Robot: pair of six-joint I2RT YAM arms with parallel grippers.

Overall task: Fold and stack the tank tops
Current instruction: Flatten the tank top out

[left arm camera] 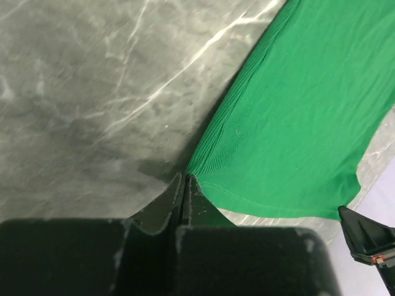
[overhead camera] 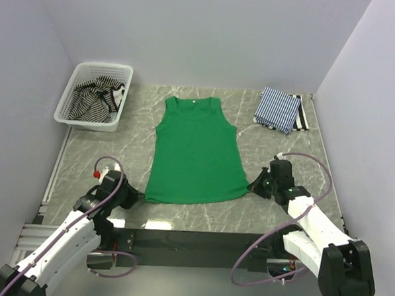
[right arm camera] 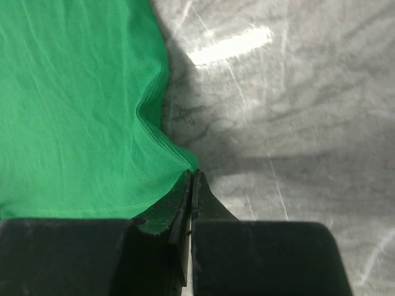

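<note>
Grey marble-look counter point(overhead camera: 84, 162) boxed in by plain pale walls point(overhead camera: 203, 35) on three sides, so a pretty bare setup. The green tank top point(overhead camera: 196, 154) is spread flat in the middle of the counter, neckline toward the far wall and hem toward the arms, and it looks smooth from above.

The left end effector point(overhead camera: 134, 196) is down at the hem's left corner. In the left wrist view the fingers point(left arm camera: 176, 197) are squeezed together with no gap I can see, and the green corner sits right at their tips, so it's pinching that corner. The right end effector point(overhead camera: 255, 186) is doing the mirror thing at the hem's right corner: jaws pressed shut on the fabric, with a small pucker in the cloth just above the tips (you can see the ribbing bunch up in the right wrist view).

At the far right of the counter there's a folded blue-and-white striped top point(overhead camera: 277, 109), well apart from the green one, with some black-and-white striped fabric point(overhead camera: 302, 115) poking out from under its right side. At the far left, the white mesh basket point(overhead camera: 119, 71) holds a crumpled black-and-white striped top point(overhead camera: 94, 101).
</note>
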